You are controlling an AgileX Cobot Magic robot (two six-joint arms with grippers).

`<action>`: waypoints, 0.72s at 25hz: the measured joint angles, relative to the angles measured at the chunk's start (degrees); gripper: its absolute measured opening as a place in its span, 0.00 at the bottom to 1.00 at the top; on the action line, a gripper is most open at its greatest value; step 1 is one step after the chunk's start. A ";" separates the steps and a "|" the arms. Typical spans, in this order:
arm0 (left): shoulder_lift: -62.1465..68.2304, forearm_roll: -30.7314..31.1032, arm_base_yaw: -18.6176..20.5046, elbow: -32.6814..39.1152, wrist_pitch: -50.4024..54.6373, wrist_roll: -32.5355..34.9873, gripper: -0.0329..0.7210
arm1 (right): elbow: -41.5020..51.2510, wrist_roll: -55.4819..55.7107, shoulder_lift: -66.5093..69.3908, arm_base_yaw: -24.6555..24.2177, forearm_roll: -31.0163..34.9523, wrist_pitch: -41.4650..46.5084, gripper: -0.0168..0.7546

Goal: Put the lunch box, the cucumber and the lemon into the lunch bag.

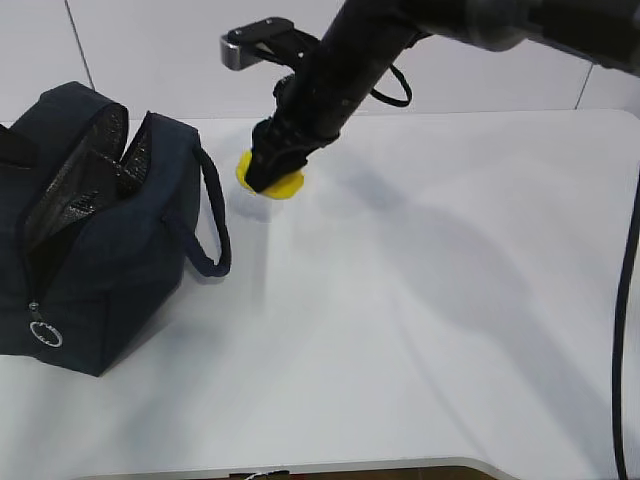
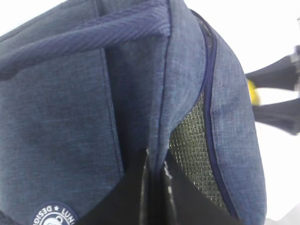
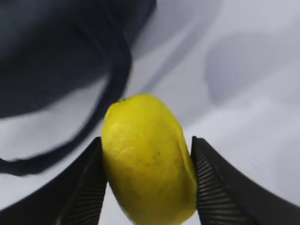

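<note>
The lemon [image 3: 147, 161] sits between the two ribbed fingers of the right pincer [image 3: 147, 187], both pads pressed against its sides, so the pincer grips it. In the exterior view the lemon [image 1: 283, 188] is above the white bench [image 1: 420, 300], at about 11 o'clock from the bench's middle. At its 8 o'clock stands the lunch bag [image 1: 100, 270], mouth unzipped. The left pincer [image 2: 154, 192] is closed against the bag's fabric.
</note>
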 joint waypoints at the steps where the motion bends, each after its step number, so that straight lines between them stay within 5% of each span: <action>1: 0.00 0.00 0.00 0.00 0.00 0.00 0.02 | -1.14 0.09 0.00 0.00 1.49 0.75 0.55; 12: 0.00 0.00 0.00 0.00 0.00 0.00 0.02 | -5.00 -1.93 0.00 0.21 25.33 2.05 0.55; 18: 0.00 0.00 0.00 0.00 0.23 0.00 0.02 | -5.00 -6.20 0.00 3.62 29.20 -2.67 0.55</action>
